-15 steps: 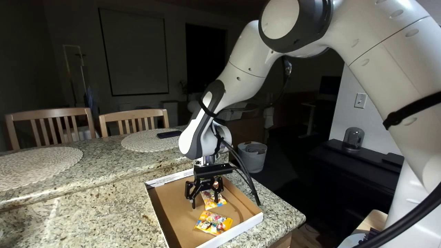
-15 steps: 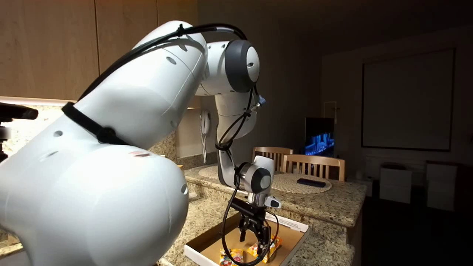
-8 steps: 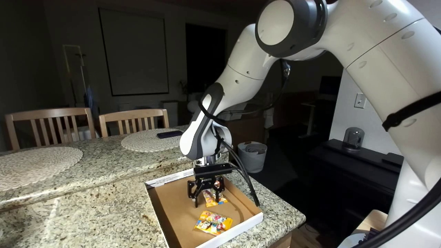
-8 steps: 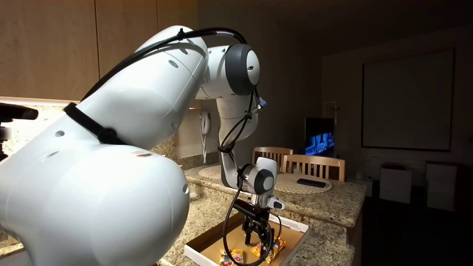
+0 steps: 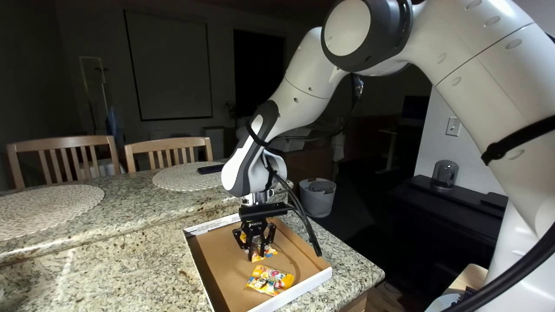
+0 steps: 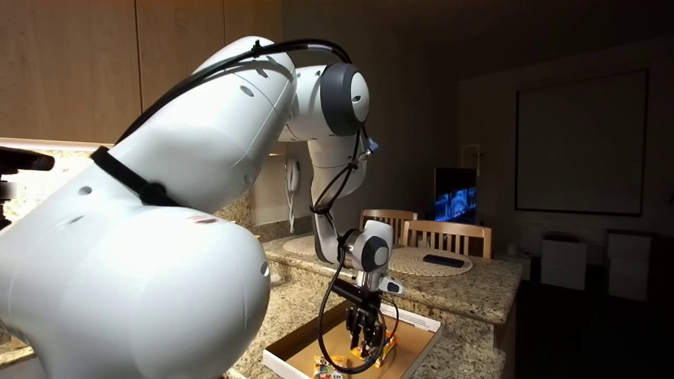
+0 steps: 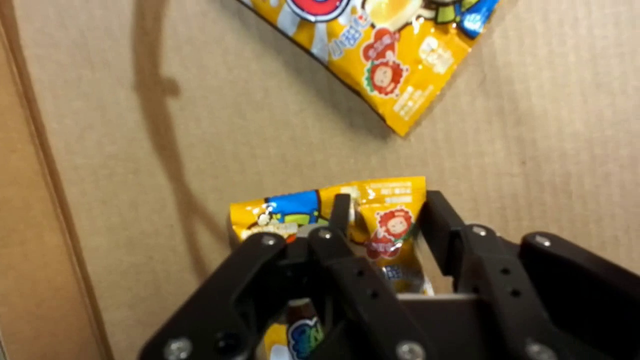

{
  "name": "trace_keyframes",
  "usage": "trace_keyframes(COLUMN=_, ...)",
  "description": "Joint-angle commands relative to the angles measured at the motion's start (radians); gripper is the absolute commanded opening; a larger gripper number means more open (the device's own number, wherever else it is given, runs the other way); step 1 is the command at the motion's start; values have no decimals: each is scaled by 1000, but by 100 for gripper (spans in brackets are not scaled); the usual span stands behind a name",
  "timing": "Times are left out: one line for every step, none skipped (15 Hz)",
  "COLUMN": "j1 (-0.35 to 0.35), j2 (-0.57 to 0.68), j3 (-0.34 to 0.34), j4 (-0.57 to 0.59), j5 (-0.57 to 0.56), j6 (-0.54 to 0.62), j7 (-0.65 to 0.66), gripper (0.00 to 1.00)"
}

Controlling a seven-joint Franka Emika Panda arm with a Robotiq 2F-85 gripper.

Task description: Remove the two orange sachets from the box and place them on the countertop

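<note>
Black two-fingered gripper point(image 7: 387, 207) closing on one end of a glossy rectangular orange-yellow sachet point(image 7: 391, 226); a matching second sachet point(image 5: 270, 281) appears whole only in an exterior view.

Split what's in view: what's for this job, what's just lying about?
For the job:
hand
sachet, partly between its tips
other sachet
box
countertop

Not for it:
dark phone
round placemats
chairs
grey bin

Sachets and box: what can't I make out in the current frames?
Wrist view: lower sachet, partly hidden by the hand; whether gripped, unclear.
Wrist view: upper sachet, cut off by the top edge.
Both exterior views: near corner of the box, cut off by bottom edge.
</note>
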Motion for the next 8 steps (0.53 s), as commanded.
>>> trace_keyframes(j1=-5, j2=3, j3=9, j4=2, j5=-19, j6=-45, j7=-4, gripper=9)
trace_keyframes(j1=-8, j2=1, j3=13, j4=3, j5=-17, j6=-55, j7=-9, gripper=6)
trace_keyframes(j1=-9, j2=0, j3=15, j4=4, j5=-15, j6=-62, j7=-11, gripper=3)
trace_keyframes(j1=-13, j2=-1, j3=20, j4=9, j5=-11, j6=-75, j7=-17, gripper=3)
trace_keyframes(j1=-16, j2=0, j3=23, j4=13, j5=-10, j6=-87, j7=-22, gripper=4)
trace_keyframes(j1=-20, j2=2, j3=26, j4=19, j5=-7, j6=-102, j7=-28, gripper=6)
trace_keyframes(j1=-21, j2=1, j3=27, j4=20, j5=-6, j6=-109, j7=-29, gripper=5)
trace_keyframes(j1=-23, j2=-4, j3=27, j4=19, j5=-5, j6=-114, j7=-29, gripper=6)
